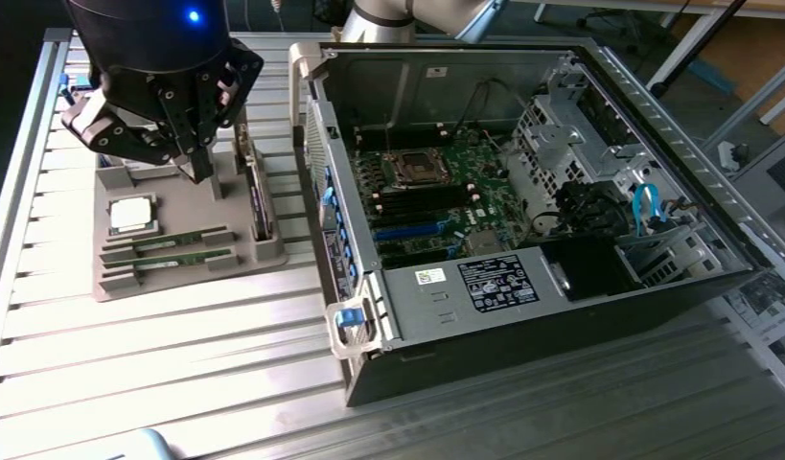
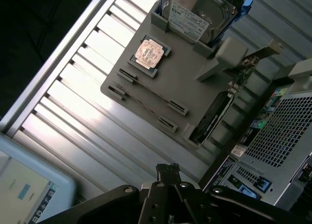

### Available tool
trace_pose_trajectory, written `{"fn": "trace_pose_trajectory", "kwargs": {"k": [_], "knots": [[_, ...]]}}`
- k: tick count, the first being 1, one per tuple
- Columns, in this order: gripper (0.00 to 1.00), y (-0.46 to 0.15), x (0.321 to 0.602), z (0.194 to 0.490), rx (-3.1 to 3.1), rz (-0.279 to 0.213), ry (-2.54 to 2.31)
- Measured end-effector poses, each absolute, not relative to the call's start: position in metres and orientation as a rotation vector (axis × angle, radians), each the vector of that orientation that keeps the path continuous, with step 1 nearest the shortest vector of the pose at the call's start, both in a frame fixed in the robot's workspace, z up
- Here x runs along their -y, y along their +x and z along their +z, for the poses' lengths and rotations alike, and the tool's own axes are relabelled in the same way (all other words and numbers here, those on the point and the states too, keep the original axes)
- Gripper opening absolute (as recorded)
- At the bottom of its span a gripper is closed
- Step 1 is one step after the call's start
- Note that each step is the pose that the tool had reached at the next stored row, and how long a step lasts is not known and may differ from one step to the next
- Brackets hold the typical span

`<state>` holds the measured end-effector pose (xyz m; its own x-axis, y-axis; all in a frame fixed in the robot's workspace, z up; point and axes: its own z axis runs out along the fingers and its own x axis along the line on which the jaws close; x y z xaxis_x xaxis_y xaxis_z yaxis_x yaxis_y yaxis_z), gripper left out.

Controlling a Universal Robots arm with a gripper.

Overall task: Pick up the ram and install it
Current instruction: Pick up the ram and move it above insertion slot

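Seemingly the approach step: the black gripper (image 1: 197, 171), pressed together and empty, hovers upper left in the exterior view near a thin green ram stick (image 1: 177, 240); grasping calls for spreading.

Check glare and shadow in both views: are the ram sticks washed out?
Exterior view: hard glare on the table slats beside the grey tray, ram sticks readable, gripper dark. Wrist view: glare on the slats too, processor chip bleached pale, ram sticks just thin dark lines, gripper near black.
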<state>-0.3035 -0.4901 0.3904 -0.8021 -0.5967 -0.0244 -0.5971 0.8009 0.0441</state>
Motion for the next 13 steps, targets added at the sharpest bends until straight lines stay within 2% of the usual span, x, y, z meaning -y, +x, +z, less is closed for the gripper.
{"fn": "trace_pose_trajectory", "kwargs": {"k": [13], "knots": [[0.11,-0.3035,0.4901,0.3901,-2.965,0.078,-1.007]]}}
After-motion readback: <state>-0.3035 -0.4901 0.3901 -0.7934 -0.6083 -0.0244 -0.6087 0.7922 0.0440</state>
